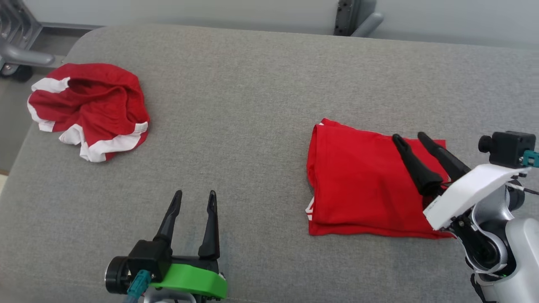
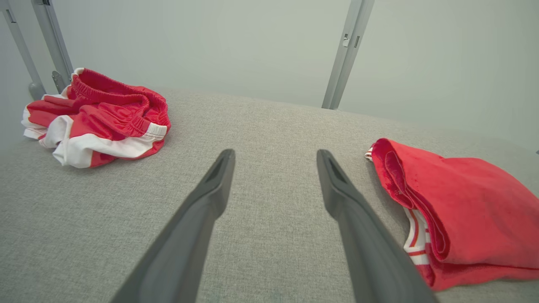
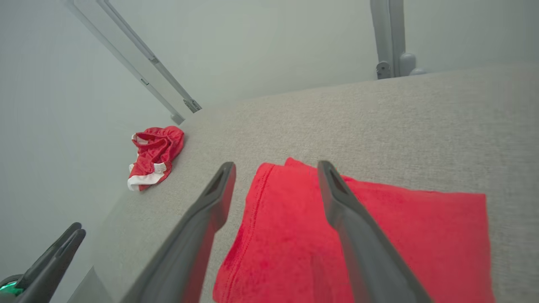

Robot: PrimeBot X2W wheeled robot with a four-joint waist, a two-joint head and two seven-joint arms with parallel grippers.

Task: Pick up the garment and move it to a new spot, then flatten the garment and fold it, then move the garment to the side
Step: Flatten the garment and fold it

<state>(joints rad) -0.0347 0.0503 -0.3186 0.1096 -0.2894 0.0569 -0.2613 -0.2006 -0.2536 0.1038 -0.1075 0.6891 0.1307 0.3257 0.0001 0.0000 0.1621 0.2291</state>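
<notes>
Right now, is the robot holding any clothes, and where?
Nothing. The left gripper and right gripper are both open, the right one over the folded shirt.

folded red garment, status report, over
left tool open, empty. right tool open above folded red garment. crumpled red-white shorts far left, well clear.

Soft, even light, seemingly from overhead, falls on the grey padded surface (image 1: 252, 105). Shadows are faint, with a thin one under the folded red garment (image 2: 463, 202). Both wrist views bend straight lines near their edges, and the close dark fingers (image 2: 187, 235) look slightly soft.
</notes>
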